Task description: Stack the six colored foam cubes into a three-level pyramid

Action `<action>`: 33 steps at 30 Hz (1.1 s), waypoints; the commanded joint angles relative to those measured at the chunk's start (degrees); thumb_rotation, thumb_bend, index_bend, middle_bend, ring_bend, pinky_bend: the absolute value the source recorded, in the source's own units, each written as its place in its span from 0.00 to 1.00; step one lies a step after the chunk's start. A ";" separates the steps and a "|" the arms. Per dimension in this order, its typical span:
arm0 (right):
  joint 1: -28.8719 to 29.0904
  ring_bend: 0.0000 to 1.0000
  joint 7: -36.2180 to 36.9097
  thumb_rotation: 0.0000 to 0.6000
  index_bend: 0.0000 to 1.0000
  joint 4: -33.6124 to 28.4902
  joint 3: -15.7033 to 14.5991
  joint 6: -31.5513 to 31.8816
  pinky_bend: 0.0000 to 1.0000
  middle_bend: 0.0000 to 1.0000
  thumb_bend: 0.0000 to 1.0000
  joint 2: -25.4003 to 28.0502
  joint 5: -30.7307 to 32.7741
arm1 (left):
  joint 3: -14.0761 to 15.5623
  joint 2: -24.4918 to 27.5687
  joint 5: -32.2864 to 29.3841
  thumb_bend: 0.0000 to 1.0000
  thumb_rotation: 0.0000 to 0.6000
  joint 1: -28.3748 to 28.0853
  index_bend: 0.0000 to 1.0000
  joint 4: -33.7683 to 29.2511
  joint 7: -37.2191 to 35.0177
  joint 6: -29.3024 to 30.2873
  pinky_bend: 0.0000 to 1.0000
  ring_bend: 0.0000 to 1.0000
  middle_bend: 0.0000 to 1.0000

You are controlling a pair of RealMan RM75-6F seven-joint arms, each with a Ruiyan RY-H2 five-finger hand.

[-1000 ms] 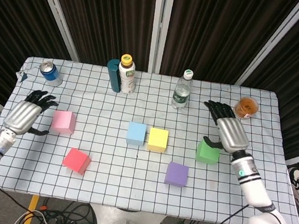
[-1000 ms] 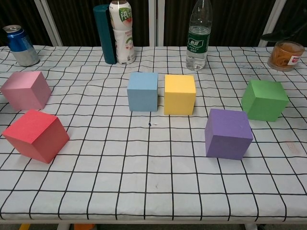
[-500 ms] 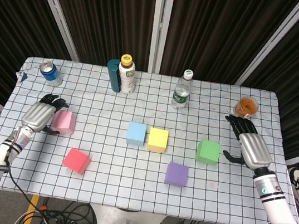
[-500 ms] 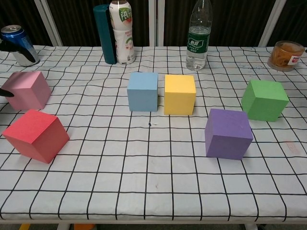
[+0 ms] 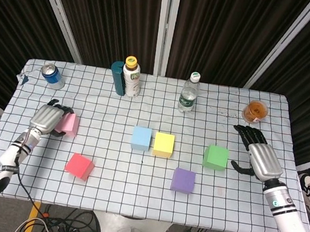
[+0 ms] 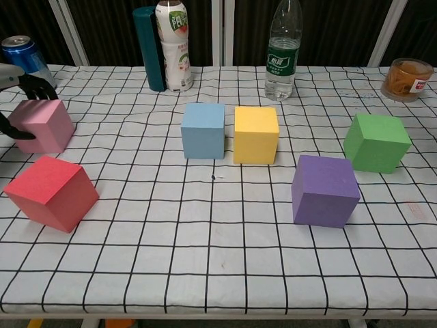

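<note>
I have the left hand [image 5: 48,118] wrapped onto the pink cube [image 5: 69,124] near the table's [image 5: 134,174] left edge. My right hand [image 5: 260,157] sits spread near the right edge, just beside the green cube [image 5: 216,157], not touching.

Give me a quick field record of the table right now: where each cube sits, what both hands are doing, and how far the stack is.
stack: not started, all cubes on the table
centre pair: blue cube beside yellow cube
right side: green cube, purple cube
left side: pink cube, red cube
left hand: fingers around pink cube
right hand: open, beside green cube, apart
</note>
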 commanded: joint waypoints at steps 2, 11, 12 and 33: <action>-0.41 0.00 0.06 1.00 0.00 -0.35 0.32 0.44 0.00 0.07 0.21 0.61 -0.27 | -1.48 0.32 -0.38 0.24 1.00 -1.75 0.34 -2.20 0.94 0.22 0.16 0.35 0.45; -1.53 0.00 0.28 1.00 0.00 -1.29 0.84 1.05 0.00 0.07 0.21 2.16 -0.34 | -4.56 -0.18 -5.18 0.24 1.00 -7.37 0.34 -7.61 7.50 -3.69 0.16 0.35 0.43; -1.64 0.00 0.34 1.00 0.00 -1.28 0.86 1.07 0.00 0.07 0.21 2.22 -0.33 | -4.66 -0.39 -5.83 0.24 1.00 -7.83 0.34 -7.96 8.43 -3.98 0.16 0.35 0.43; -3.33 0.00 2.81 1.00 0.00 0.14 1.22 1.26 0.00 0.07 0.21 2.22 -1.14 | -3.86 -5.09 -18.82 0.24 1.00 -13.84 0.32 -12.32 22.29 -4.38 0.16 0.35 0.41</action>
